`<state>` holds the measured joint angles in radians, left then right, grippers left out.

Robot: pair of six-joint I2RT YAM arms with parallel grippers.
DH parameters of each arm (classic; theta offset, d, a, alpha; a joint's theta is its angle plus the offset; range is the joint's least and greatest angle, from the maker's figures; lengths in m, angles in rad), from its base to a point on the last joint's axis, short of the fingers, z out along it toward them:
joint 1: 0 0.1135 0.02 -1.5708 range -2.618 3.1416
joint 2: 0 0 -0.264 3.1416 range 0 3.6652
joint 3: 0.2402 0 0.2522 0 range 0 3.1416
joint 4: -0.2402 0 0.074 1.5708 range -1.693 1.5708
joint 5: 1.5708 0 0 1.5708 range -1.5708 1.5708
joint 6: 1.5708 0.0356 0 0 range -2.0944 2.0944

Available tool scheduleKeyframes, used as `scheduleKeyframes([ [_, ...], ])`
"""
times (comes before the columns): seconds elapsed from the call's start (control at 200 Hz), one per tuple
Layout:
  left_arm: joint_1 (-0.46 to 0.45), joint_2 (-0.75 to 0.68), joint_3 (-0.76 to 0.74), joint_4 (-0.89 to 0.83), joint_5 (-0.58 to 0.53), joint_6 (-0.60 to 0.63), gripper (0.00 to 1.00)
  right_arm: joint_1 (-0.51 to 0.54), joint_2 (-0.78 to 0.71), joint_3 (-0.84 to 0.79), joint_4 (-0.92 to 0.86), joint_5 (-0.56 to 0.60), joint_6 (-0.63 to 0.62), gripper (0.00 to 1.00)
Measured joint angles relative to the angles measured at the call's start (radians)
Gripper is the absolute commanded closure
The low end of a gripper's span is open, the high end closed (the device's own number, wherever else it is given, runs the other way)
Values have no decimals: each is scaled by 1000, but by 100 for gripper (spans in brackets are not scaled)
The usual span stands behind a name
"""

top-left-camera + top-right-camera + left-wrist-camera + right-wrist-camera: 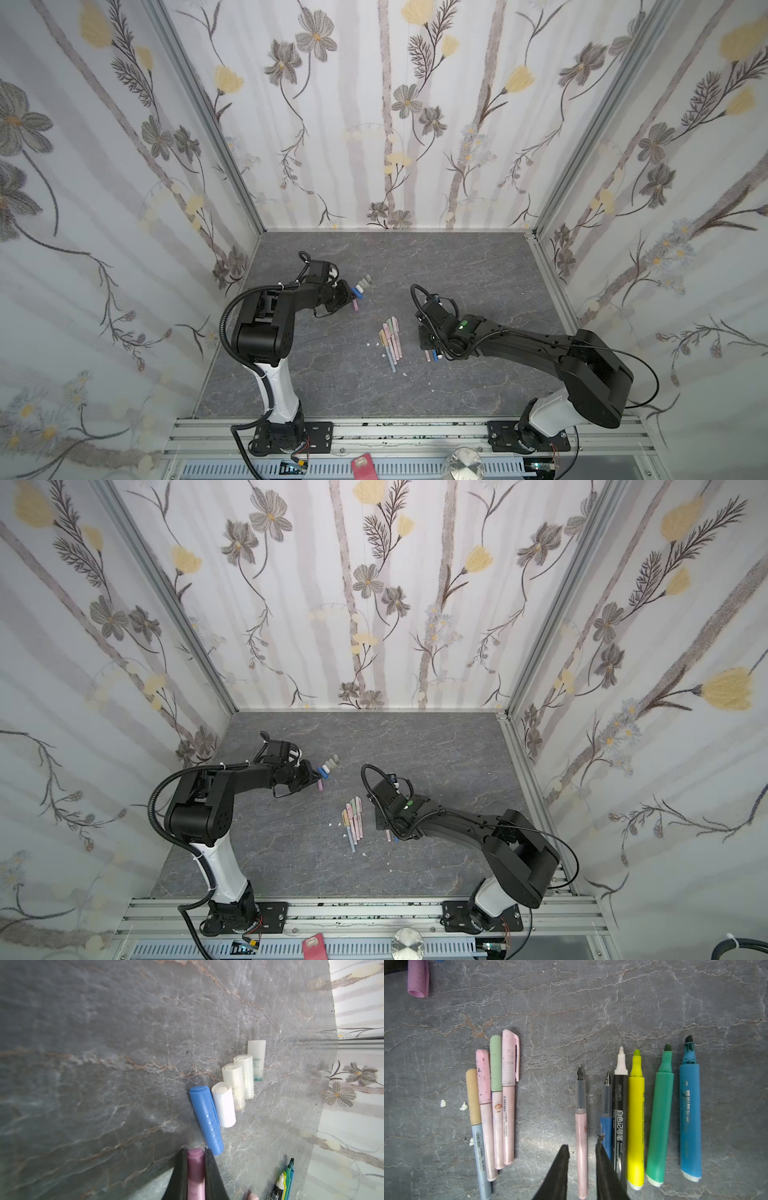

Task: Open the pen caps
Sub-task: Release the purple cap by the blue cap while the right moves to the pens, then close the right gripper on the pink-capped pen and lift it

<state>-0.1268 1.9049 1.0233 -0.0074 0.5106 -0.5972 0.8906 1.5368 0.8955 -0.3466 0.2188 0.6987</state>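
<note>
Flowered wallpaper (395,104) closes in a grey marbled tabletop (457,266), with a bundle of four capped pens (496,1095) near its middle. The left arm (266,320) reaches past the bundle toward the back wall and off to the bundle's left. The right arm (540,349) stretches low across the table to the bundle's right, its wrist turned down over the work.

Right of the bundle lie six bare pens (636,1118) side by side with their tips exposed. By that count six are opened and the bundle's four are left.

Beyond the bundle and to its left, the loose pen caps (232,1084) sit in a slanting row: one blue cap (205,1118), one white and three clear. At the end of that row nearest the bundle, the left gripper (195,1150) is pinched tight on a pink cap (195,1169) down at the tabletop, probably to set it with the rest.

The right gripper (582,1143) has its jaws apart. It straddles the pink bare pen (581,1136), the one of the six closest to the bundle, with a gap on each side and no grip.

A few white flecks (443,1103) lie just left of the bundle.
</note>
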Motion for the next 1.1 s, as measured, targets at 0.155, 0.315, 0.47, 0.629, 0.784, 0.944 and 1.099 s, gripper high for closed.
scheduleKeyframes([
  [0.155, 6, -5, 0, 2, -26, -13, 91, 0, -5, -3, 10, -9, 0, 75],
  [0.315, 12, -14, 5, -9, -66, -31, 84, 6, 10, 18, 25, -38, -10, 74],
  [0.47, 17, -39, 9, -24, -73, -38, 71, 18, 81, 80, 31, -60, -31, 72],
  [0.629, 20, -89, 9, -28, -67, -39, 66, 29, 168, 147, 21, -69, -46, 70],
  [0.784, 24, -155, 9, -49, -51, -42, 64, 37, 209, 179, 19, -76, -53, 68],
  [0.944, 29, -233, 34, -89, -43, -40, 63, 47, 239, 210, 14, -82, -53, 66],
  [1.099, 46, -293, 44, -126, -43, -34, 62, 58, 267, 227, 16, -83, -53, 66],
])
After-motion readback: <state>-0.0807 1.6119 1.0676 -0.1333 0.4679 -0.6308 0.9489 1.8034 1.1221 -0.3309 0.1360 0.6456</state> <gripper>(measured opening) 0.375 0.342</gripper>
